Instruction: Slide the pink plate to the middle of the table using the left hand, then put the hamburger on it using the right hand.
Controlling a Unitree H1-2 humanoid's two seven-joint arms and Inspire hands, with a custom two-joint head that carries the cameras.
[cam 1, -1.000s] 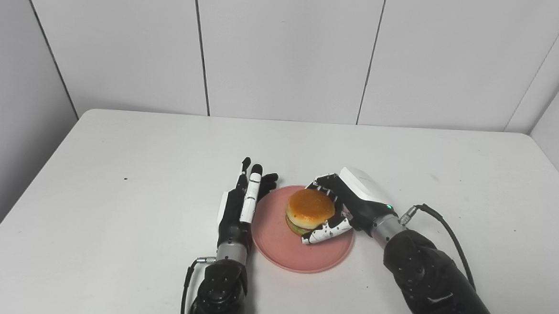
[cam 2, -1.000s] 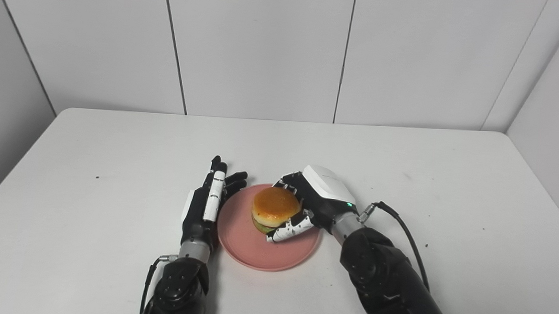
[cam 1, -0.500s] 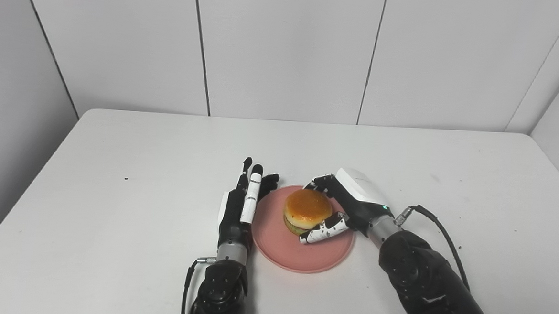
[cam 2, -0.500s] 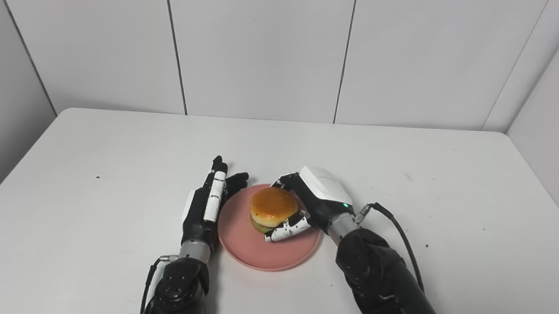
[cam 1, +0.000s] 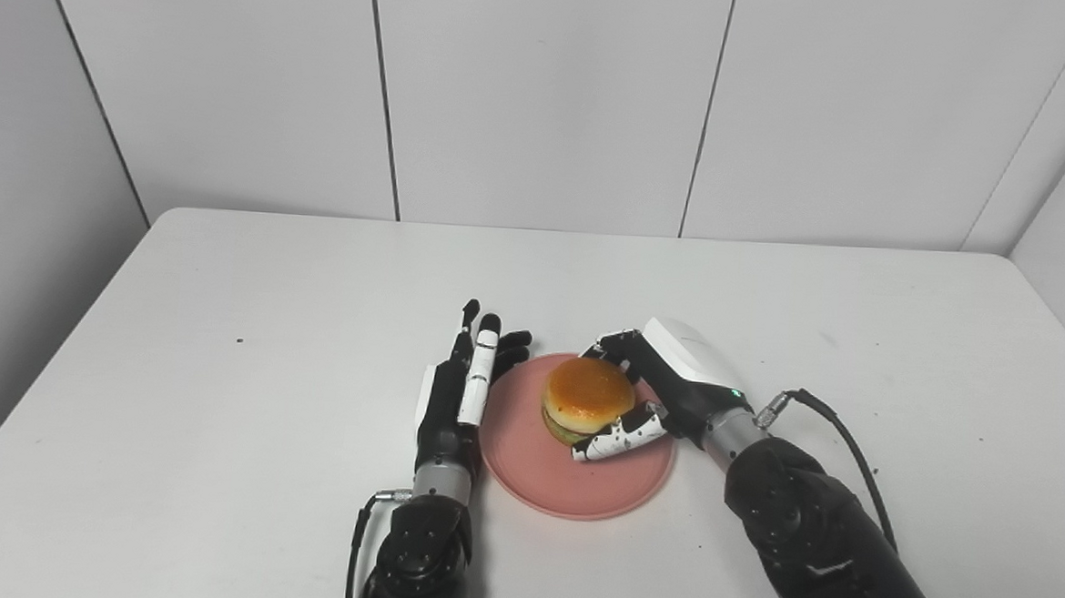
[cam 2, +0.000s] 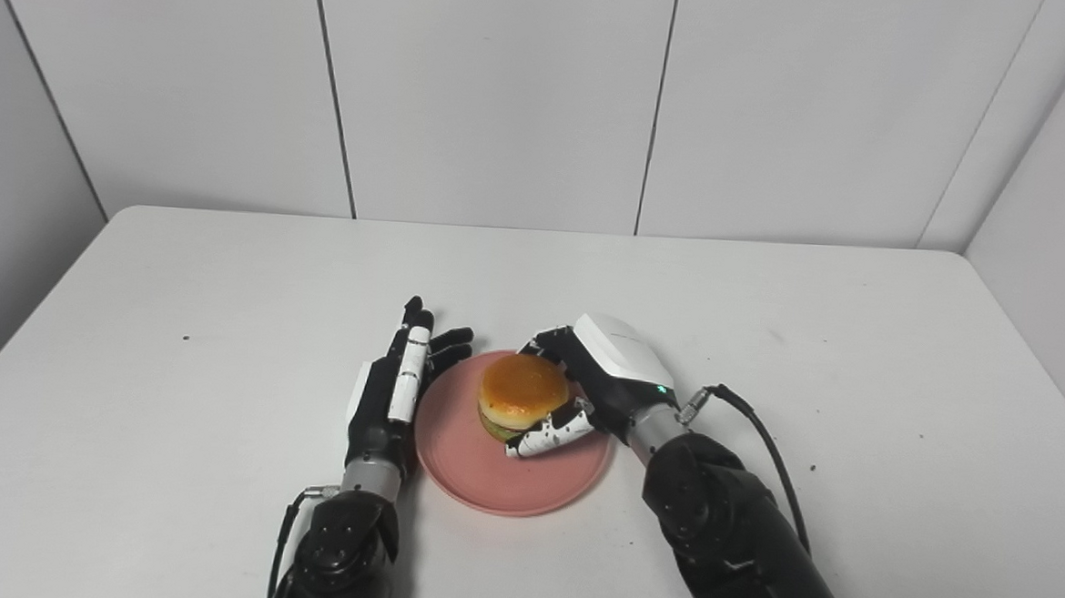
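Observation:
The pink plate [cam 1: 549,468] lies near the middle of the white table, a little toward the front. A hamburger [cam 1: 587,400] with a golden bun rests over the plate's far half. My right hand [cam 1: 669,388] is wrapped around the hamburger from the right, its thumb under the front of the bun and its fingers behind it. My left hand [cam 1: 460,388] stands on edge with straight fingers, flat against the plate's left rim, holding nothing.
The white table [cam 1: 221,319] stretches wide to both sides and back to the paneled wall [cam 1: 543,99]. A black cable [cam 1: 840,434] loops off my right wrist. A small dark speck [cam 1: 239,340] marks the table at the left.
My right hand has shifted the hamburger slightly left, and stays closed around it. The left hand and plate are unmoved.

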